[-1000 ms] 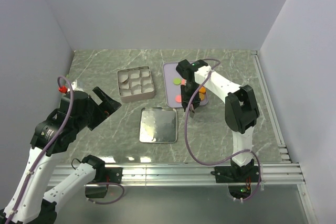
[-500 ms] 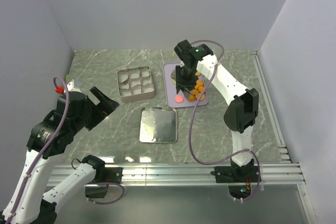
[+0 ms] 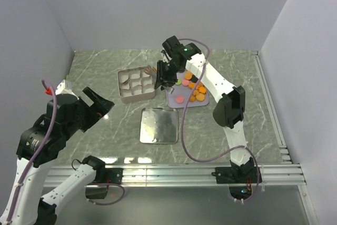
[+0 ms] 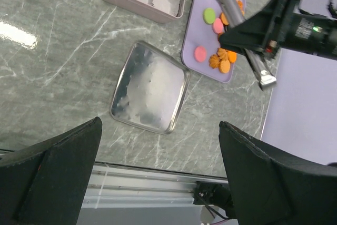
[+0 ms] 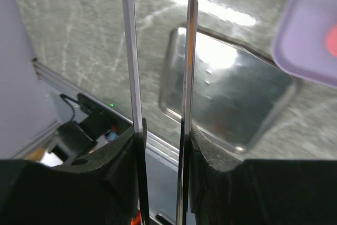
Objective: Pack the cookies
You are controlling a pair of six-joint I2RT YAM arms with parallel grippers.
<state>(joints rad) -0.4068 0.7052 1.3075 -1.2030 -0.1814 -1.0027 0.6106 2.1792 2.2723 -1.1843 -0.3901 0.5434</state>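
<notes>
The cookies (image 3: 192,90) are small orange, pink and green discs lying on the lavender tray (image 3: 171,98); they also show in the left wrist view (image 4: 221,59). My right gripper (image 3: 162,75) is shut on long metal tongs (image 5: 187,51) and holds them above the table. Their tips (image 3: 150,70) reach over the right edge of the open tin (image 3: 136,84) with white paper cups. A small brownish bit shows at the tips; I cannot tell what it is. My left gripper (image 3: 97,101) is open and empty, high over the table's left side (image 4: 158,125).
The silver upturned lid (image 3: 158,126) lies in front of the tin, also in the left wrist view (image 4: 150,88) and the right wrist view (image 5: 231,98). A metal rail (image 3: 174,172) runs along the near edge. Walls close in at the back and sides.
My right arm has swung left from over the tray to the tin's right edge, carrying the tongs. My left arm has risen a little and drifted slightly left.
</notes>
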